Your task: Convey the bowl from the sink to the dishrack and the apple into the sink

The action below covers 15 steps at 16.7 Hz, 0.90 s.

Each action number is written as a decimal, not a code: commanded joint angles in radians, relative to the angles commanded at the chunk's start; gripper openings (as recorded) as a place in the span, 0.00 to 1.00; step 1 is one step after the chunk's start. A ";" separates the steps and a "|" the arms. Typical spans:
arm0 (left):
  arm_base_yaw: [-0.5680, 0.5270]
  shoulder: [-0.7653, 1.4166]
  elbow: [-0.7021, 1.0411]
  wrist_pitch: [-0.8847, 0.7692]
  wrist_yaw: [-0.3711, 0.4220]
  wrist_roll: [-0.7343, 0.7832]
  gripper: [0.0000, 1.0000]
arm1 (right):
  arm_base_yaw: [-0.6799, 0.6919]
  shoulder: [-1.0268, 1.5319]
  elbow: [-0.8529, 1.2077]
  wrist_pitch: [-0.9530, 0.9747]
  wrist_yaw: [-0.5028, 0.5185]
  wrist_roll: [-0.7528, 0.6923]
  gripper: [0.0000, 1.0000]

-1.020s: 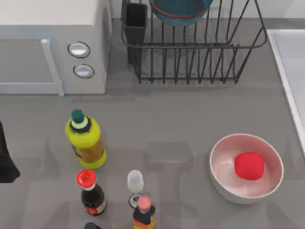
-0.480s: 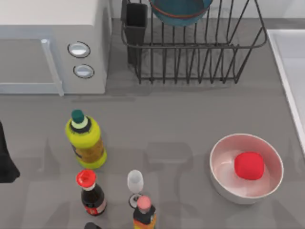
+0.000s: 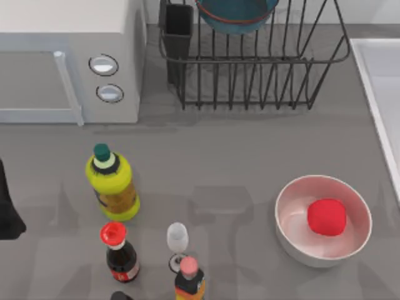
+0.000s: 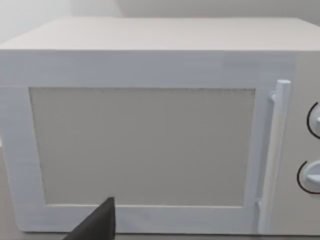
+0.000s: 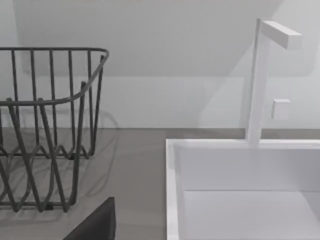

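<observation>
The dark teal bowl (image 3: 236, 14) with its red rim line rests in the black wire dishrack (image 3: 250, 75) at the back of the table, beside the rack's dark cutlery cup (image 3: 179, 25). The red apple (image 3: 326, 217) lies inside a larger white bowl (image 3: 286, 199) at the front right. The pale sink (image 3: 382, 87) runs along the right edge, and its white rim (image 5: 172, 180) is close in the right wrist view, beside the dishrack (image 5: 50, 100). My left arm (image 3: 7, 209) is parked at the left edge. A dark part of each gripper (image 4: 97, 225) (image 5: 97, 222) shows in its wrist view.
A white microwave-like box (image 3: 62, 62) fills the back left and faces the left wrist camera (image 4: 150, 125). A yellow bottle (image 3: 112, 184), a red-capped dark bottle (image 3: 119, 250), a small glass (image 3: 177, 240) and another bottle (image 3: 189, 278) stand at the front left. A white faucet (image 5: 260, 80) rises behind the sink.
</observation>
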 joint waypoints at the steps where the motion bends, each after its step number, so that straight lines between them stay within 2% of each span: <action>1: 0.000 0.000 0.000 0.000 0.000 0.000 1.00 | 0.000 0.000 0.000 0.000 0.000 0.000 1.00; 15: 0.000 0.000 0.000 0.000 0.000 0.000 1.00 | 0.015 0.062 0.048 -0.043 0.005 0.021 1.00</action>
